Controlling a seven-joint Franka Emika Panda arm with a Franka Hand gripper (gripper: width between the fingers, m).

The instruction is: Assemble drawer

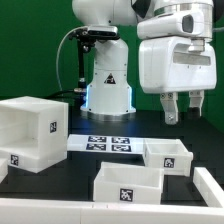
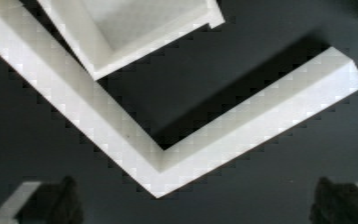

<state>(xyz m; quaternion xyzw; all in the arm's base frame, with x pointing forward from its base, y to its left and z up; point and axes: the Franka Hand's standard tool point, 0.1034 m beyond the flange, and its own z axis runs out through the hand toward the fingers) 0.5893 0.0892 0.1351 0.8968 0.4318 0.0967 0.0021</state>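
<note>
One housing (image 1: 30,130), cut off at the exterior view's left; front tray (image 1: 125,190), rear tray (image 1: 168,158) on black counter (image 1: 75,172). Pincer (image 1: 183,115) wide, empty; fingertips (image 2: 43,200) blurred.

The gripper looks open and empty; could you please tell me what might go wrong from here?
1. The gripper hangs open over bare counter, and the wrist view centres on a thick white angled bar. A straight descent may strike that bar instead of a tray wall.
2. The front tray lies close to the small tray, so a sideways nudge during a grasp could shift both.
</note>
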